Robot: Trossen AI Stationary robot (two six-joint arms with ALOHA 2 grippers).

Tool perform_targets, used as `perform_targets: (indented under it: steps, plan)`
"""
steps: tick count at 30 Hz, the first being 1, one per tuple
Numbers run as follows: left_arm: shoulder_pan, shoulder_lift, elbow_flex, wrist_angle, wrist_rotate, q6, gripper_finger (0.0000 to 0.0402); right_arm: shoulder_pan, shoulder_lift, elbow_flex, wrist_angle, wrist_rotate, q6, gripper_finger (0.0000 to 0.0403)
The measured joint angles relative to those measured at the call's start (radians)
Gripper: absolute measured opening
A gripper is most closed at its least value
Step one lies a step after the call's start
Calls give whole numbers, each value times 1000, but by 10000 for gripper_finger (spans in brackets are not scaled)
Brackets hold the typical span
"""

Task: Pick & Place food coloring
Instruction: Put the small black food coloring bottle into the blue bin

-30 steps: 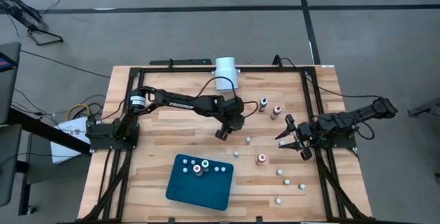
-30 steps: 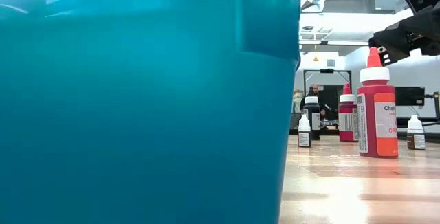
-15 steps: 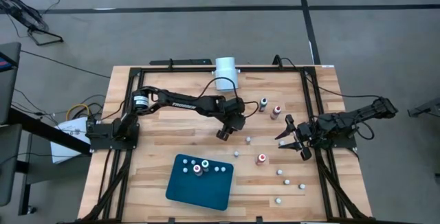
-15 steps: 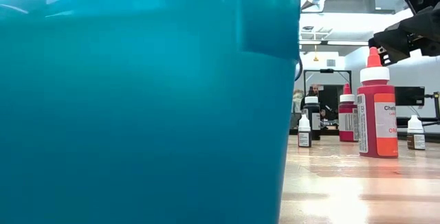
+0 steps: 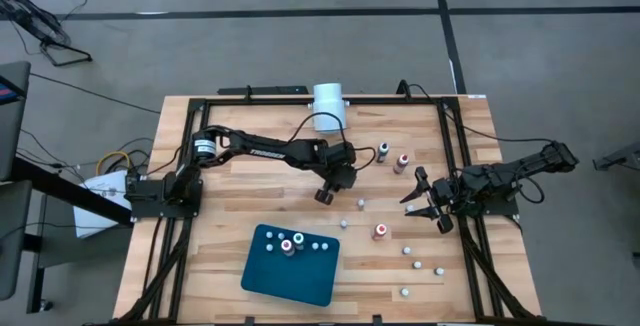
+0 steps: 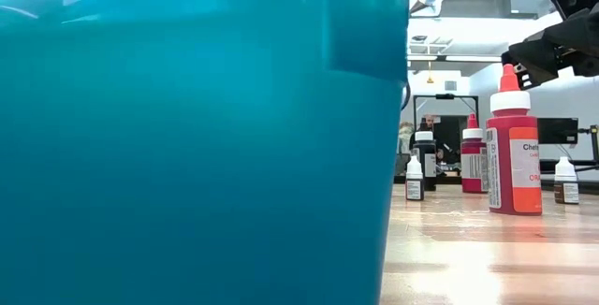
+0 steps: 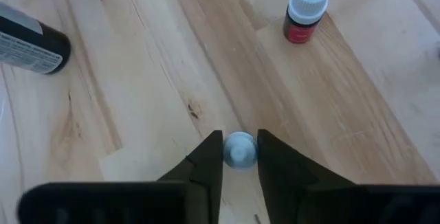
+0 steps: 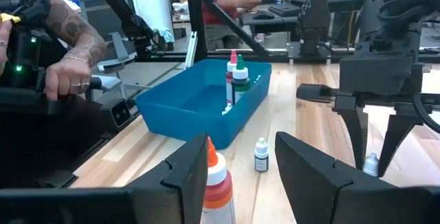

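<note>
The left gripper [image 7: 239, 157] is tilted over a small bottle [image 7: 240, 148] of food coloring near the middle of the table [image 5: 250, 181], its two dark fingers [image 7: 206, 165] closed in narrowly against the pale rounded cap from either side. The bottle stands upright, so its long axis runs up into the gripper, and only the cap shows between the fingers. The blue tray [image 5: 290, 271] lies toward the table's front edge from this grasp, with a few bottles already standing in it, so the coming move is likely a lift and a carry that way.

The right gripper [image 5: 425, 201] waits near the right side with its fingers apart, holding nothing.

The bottles are smooth plastic with white caps, the tray is a glossy shallow tub, and the table is pale planked wood.
</note>
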Motion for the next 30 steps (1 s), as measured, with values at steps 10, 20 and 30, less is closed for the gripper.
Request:
perform_targets:
  steps: [10, 20, 30]
  plan:
    - [-31, -41, 1, -13, -54, -32, 67, 0, 0, 0, 0, 0, 0, 159]
    - [-105, -180, 1, -98, -56, -50, 56, 0, 0, 0, 0, 0, 0, 159]
    - [-281, -324, 1, -281, -125, -60, 61, 0, 0, 0, 0, 0, 0, 159]
